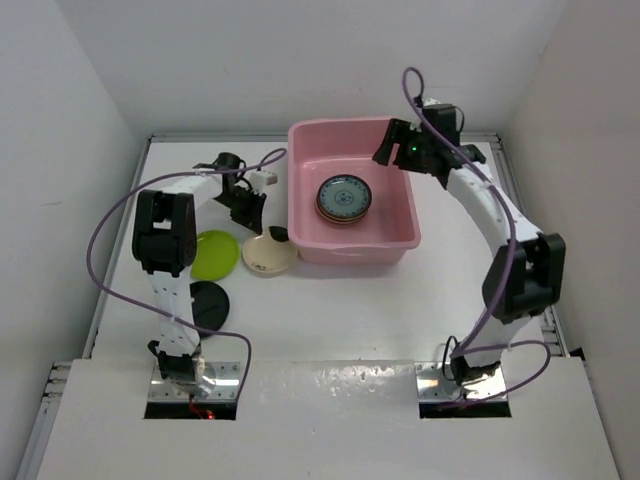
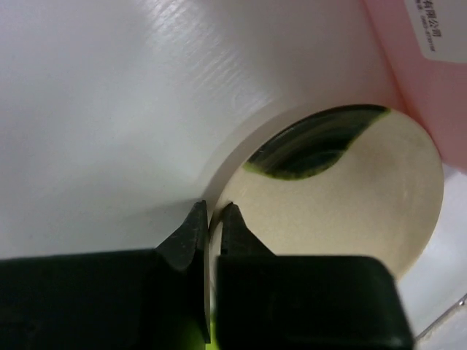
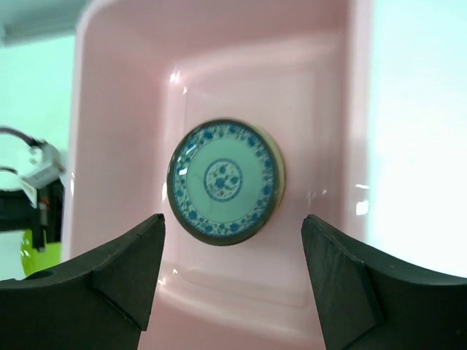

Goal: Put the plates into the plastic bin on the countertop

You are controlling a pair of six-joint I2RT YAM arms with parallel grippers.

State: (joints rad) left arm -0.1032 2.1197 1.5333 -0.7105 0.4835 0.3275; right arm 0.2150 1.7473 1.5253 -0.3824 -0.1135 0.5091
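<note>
Seen from above, the left gripper (image 1: 266, 231) meets the far rim of the cream plate (image 1: 268, 255), just left of the plastic bin (image 1: 360, 250). The left wrist view shows the jaws narrowly pinching that rim, so lift high enough to clear the bin wall. In the right wrist view the right gripper (image 3: 233, 222) gapes empty over the blue-patterned plate (image 3: 225, 181) in the bin, and I judge it should keep clear.

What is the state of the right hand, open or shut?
Open: the right hand shows its fingers wide apart, holding nothing, above the blue-patterned plate in the pink bin.

Blue-patterned plate (image 3: 225, 181) in pink bin (image 3: 124, 109), end effector (image 3: 232, 222) agape.
</note>
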